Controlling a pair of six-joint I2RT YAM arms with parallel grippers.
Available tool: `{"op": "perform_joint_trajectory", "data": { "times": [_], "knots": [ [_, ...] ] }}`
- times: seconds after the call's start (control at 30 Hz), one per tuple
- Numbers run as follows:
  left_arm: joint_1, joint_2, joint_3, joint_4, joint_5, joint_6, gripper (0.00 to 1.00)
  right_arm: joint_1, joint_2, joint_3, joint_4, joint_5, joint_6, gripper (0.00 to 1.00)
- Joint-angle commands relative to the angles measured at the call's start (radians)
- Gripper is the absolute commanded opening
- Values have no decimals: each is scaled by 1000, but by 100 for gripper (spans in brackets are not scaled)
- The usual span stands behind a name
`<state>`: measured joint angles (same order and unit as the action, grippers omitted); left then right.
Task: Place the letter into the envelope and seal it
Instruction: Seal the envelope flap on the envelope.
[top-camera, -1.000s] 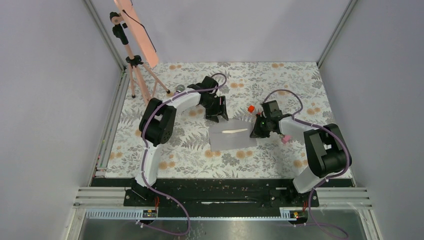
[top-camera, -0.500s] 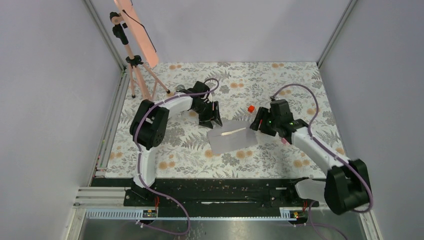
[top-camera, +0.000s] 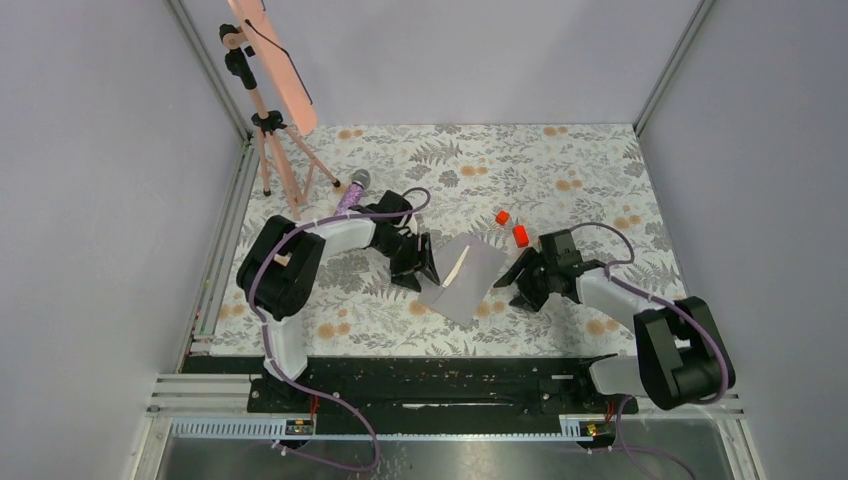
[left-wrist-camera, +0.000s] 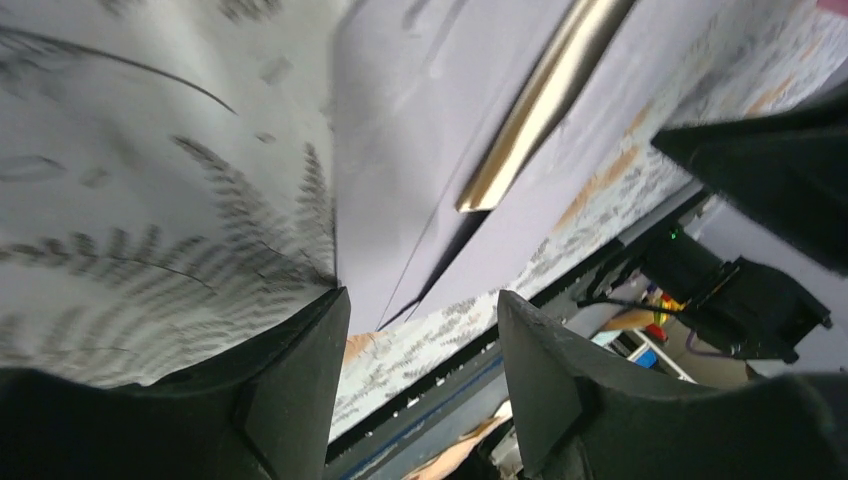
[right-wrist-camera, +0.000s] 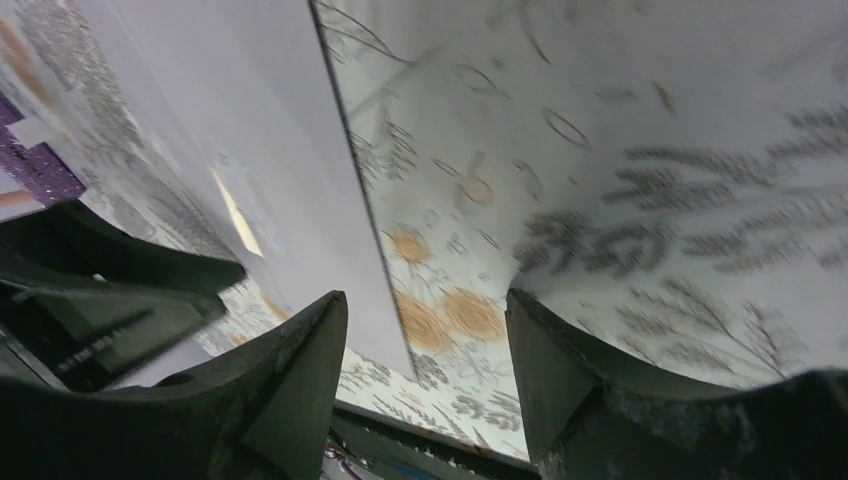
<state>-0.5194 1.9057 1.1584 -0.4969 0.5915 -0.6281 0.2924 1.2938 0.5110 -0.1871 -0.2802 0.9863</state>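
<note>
Stock as I see it from my station:

1. Table (top-camera: 560, 150), covered in a fern-and-flower print.
2. Envelope (top-camera: 472, 288): grey-lilac, lying flat and turned on a diagonal, around the middle of the table's width and closer to the near edge than the far one. One corner points at the near edge.
3. Letter (top-camera: 460, 264): cream. I can see only a narrow strip of it, on the envelope's left half. The left wrist view shows the strip as a golden band (left-wrist-camera: 545, 100) against the grey paper (left-wrist-camera: 420, 150).
4. Left gripper (top-camera: 415, 272): low at the envelope's left edge, fingers apart, clamped on nothing. In its own camera an envelope corner reaches toward the gap (left-wrist-camera: 420, 300).
5. Right gripper (top-camera: 517, 285): low at the envelope's right edge, fingers likewise apart and holding nothing. In its own camera the paper's edge (right-wrist-camera: 250, 120) runs toward the gap (right-wrist-camera: 425, 300).
6. Two small red blocks (top-camera: 511, 226): just beyond the right gripper, toward the far edge.
7. Microphone (top-camera: 352, 188): purple handle and grey head, in the table's left half.
8. Tripod (top-camera: 270, 130): far left corner, carrying a pink-orange panel.
</note>
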Motion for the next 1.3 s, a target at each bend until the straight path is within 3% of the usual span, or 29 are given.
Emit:
{"op": "perform_joint_trajectory", "data": {
  "times": [0.0, 0.2, 0.4, 0.6, 1.27],
  "knots": [
    [-8, -90, -10, 37, 59, -14, 58, -3, 97, 81, 122, -18, -30, 66],
    [109, -82, 67, 13, -68, -36, 59, -4, 220, 160, 128, 17, -116, 63],
    [129, 46, 196, -24, -133, -10, 59, -4, 289, 202, 122, -5, -183, 53],
    [122, 133, 244, 16, -68, -19, 59, -4, 327, 211, 135, -48, -189, 46],
    [40, 216, 314, 26, 63, 44, 59, -4, 364, 178, 238, -88, -151, 49]
  ]
}}
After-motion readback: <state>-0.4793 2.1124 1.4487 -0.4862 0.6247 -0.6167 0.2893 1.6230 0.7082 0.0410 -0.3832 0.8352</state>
